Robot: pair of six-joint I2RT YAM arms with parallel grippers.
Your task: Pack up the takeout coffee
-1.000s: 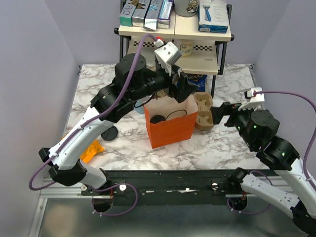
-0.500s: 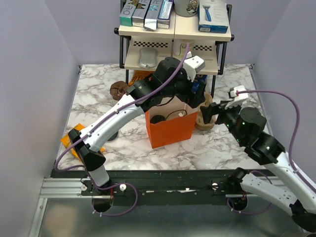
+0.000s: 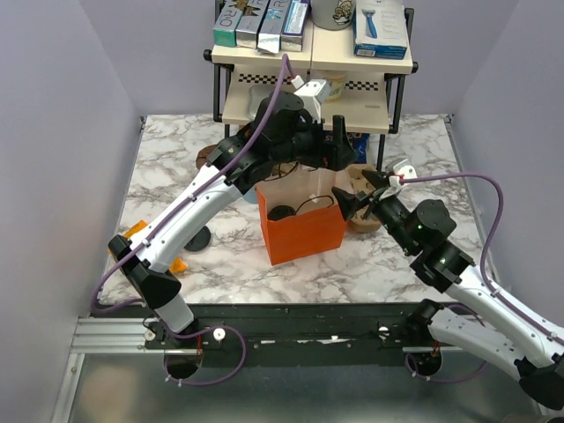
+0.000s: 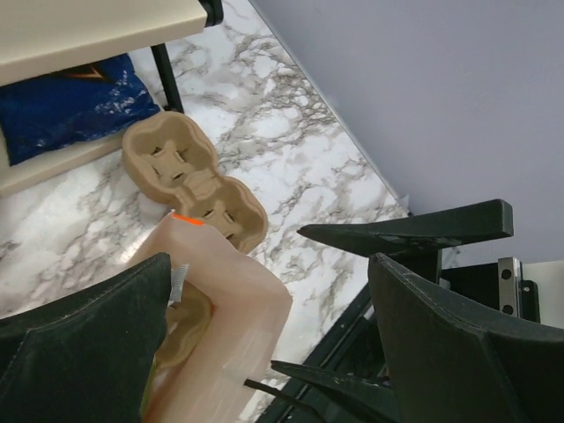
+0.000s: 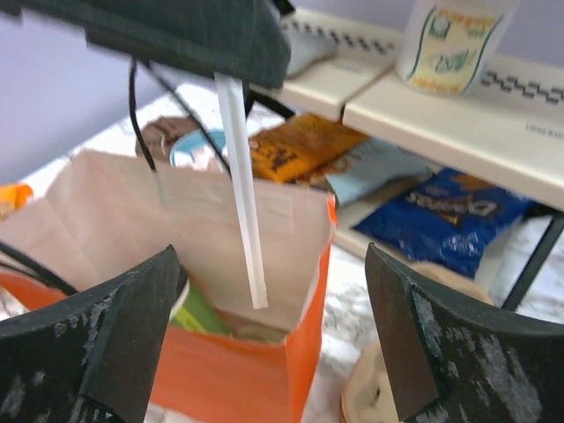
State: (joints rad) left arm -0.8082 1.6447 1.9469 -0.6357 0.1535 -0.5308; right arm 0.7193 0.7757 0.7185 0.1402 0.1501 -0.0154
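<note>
Takeout coffee (image 3: 282,212): round blk lid, sits in orange bag (image 3: 304,238).

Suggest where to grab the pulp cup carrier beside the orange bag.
Probably best: pinch the far well's rim wall on the cup carrier, coming straight down, one jaw inside the well and one outside. It lies flat with its wells up, and the orange bag crowds its left side.
</note>
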